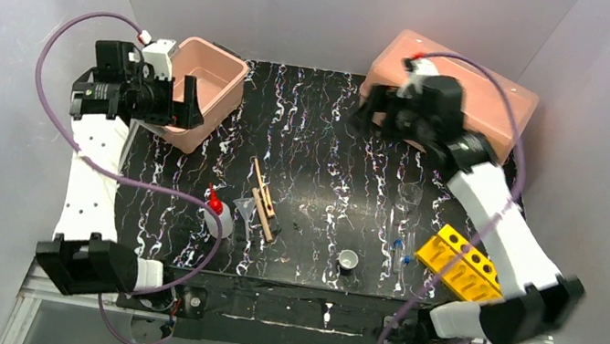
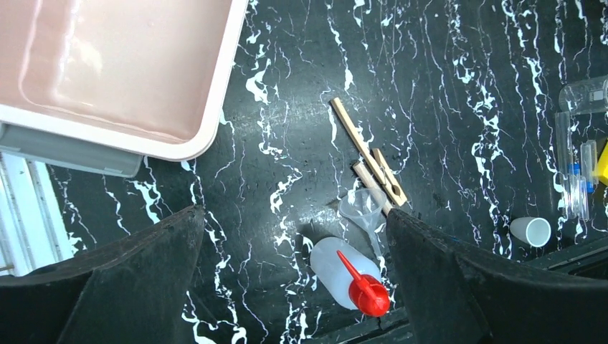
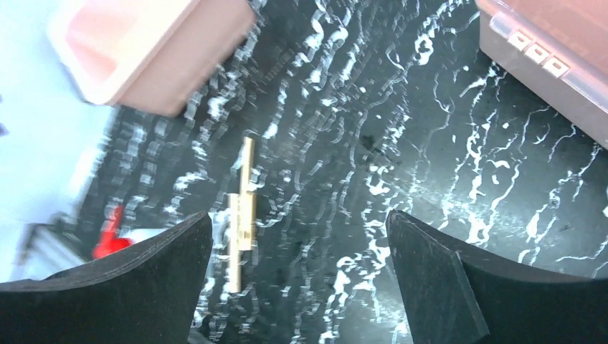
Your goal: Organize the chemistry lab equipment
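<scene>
The white squeeze bottle with red nozzle (image 1: 216, 212) (image 2: 349, 274) stands near the front left. Wooden clamps (image 1: 262, 198) (image 2: 371, 154) (image 3: 242, 208) lie beside it, with a small clear funnel (image 2: 361, 208) touching them. The tiny white cup (image 1: 348, 260) (image 2: 530, 231) sits front centre. Blue-capped clear tubes (image 1: 401, 247) (image 2: 577, 179) lie beside the yellow holed rack (image 1: 461, 262). The clear beaker (image 1: 409, 198) (image 2: 584, 93) stands behind them. My left gripper (image 1: 192, 105) (image 2: 295, 287) is open and empty, high by the pink bin. My right gripper (image 1: 370, 108) (image 3: 297, 287) is open and empty, raised at the back.
An open pink bin (image 1: 204, 87) (image 2: 122, 72) (image 3: 136, 50) sits at the back left corner. The big pink lidded box (image 1: 480, 94) (image 3: 552, 50) stands at the back right, under my right arm. Grey walls enclose the black marbled table (image 1: 325, 138).
</scene>
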`<action>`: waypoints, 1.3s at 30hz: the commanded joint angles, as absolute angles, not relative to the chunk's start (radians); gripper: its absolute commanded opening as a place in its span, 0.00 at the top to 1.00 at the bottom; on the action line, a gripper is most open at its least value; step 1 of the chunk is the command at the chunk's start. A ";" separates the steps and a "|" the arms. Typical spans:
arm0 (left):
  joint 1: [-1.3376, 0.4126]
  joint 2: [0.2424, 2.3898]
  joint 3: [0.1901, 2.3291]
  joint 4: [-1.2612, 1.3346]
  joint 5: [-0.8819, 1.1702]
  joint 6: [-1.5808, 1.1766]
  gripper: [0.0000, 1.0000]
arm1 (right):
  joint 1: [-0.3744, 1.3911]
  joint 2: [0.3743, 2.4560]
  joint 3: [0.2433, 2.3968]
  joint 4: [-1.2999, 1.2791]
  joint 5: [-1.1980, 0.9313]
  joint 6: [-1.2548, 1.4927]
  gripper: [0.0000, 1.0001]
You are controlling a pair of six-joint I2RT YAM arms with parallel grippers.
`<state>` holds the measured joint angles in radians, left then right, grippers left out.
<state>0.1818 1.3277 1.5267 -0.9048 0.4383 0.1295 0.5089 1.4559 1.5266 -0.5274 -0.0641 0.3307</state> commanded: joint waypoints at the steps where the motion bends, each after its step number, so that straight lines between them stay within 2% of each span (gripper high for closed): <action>1: 0.189 1.227 1.489 -0.921 0.482 0.138 0.02 | 0.342 1.227 1.326 -0.382 -0.285 0.521 0.02; 3: 0.189 1.223 1.482 -0.944 0.511 0.155 0.02 | 0.304 1.162 1.297 -0.462 -0.210 0.558 0.02; 7: 0.190 1.226 1.471 -0.978 0.574 0.183 0.02 | 0.295 1.112 1.332 -0.833 0.067 0.601 0.02; 12: 0.189 1.222 1.438 -0.971 0.639 0.192 0.02 | 0.272 0.982 1.247 -1.050 0.309 0.742 0.02; 19: 0.189 1.265 1.473 -0.990 0.658 0.205 0.02 | 0.081 0.969 1.097 -1.148 0.184 0.841 0.02; 35: 0.189 1.282 1.452 -0.995 0.640 0.250 0.02 | 0.042 1.101 1.017 -1.021 0.304 0.844 0.02; 39: 0.189 1.286 1.452 -0.993 0.624 0.256 0.02 | 0.036 1.158 1.020 -0.995 0.313 0.825 0.05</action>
